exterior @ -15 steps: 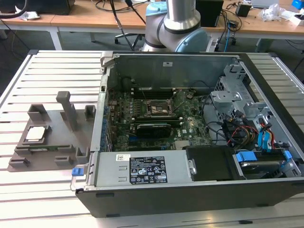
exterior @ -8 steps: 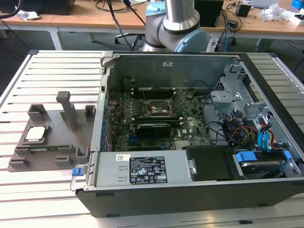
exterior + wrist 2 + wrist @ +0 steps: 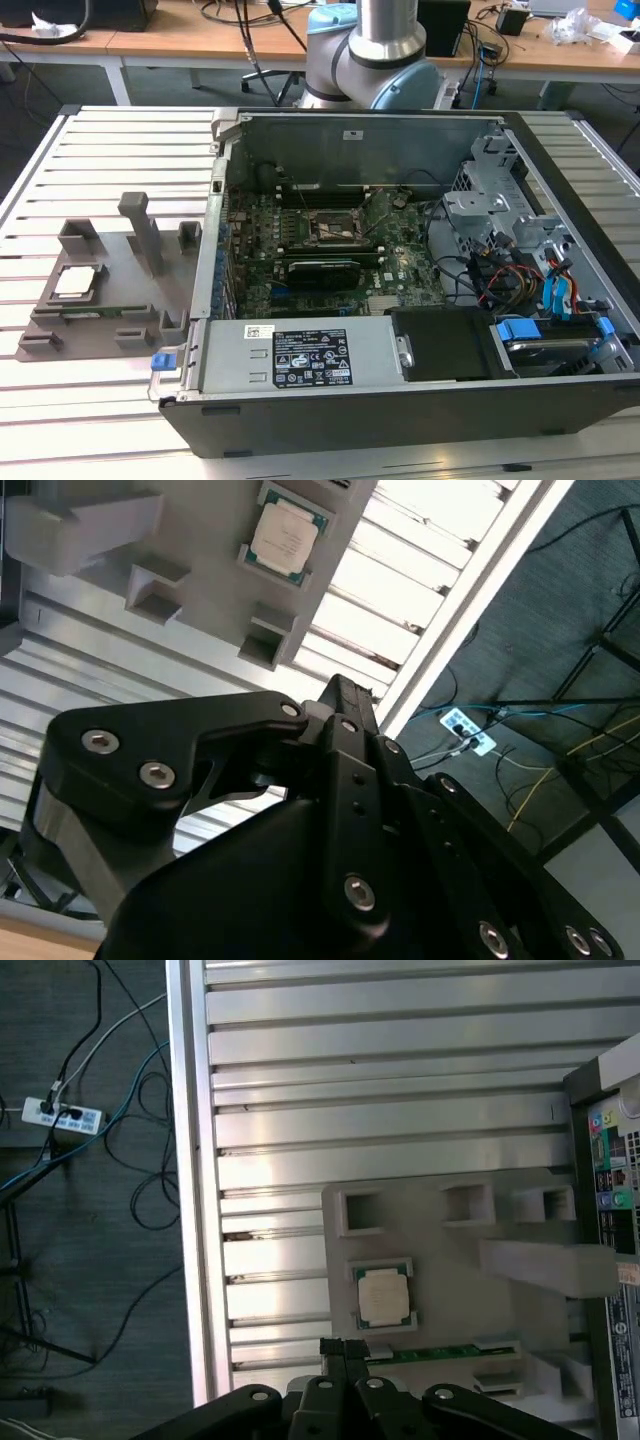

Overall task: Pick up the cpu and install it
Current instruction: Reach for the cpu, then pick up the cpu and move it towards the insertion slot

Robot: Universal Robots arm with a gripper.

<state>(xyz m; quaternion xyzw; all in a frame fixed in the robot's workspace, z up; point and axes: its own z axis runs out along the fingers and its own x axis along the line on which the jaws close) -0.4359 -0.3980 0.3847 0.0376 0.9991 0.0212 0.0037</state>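
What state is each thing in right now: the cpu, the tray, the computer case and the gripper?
cpu: lying flat in the grey tray, metal top up, not gripped.
grey tray: flat on the slatted table, beside the case, holding the cpu.
computer case: on its side, side panel off, motherboard exposed.
gripper: shut, empty, clear of the cpu.

In the left of the exterior view, the small silvery square cpu (image 3: 82, 281) lies open from above in the grey plastic tray (image 3: 108, 303). Low blocks ring it, and a tall grey upright post (image 3: 143, 232) stands near it. In mid-frame, the walls of the open black computer case (image 3: 400, 415) surround the uncovered black square socket frame (image 3: 335, 228). Tangled cables (image 3: 490, 272) and a grey metal drive cage (image 3: 480, 208) crowd its right.
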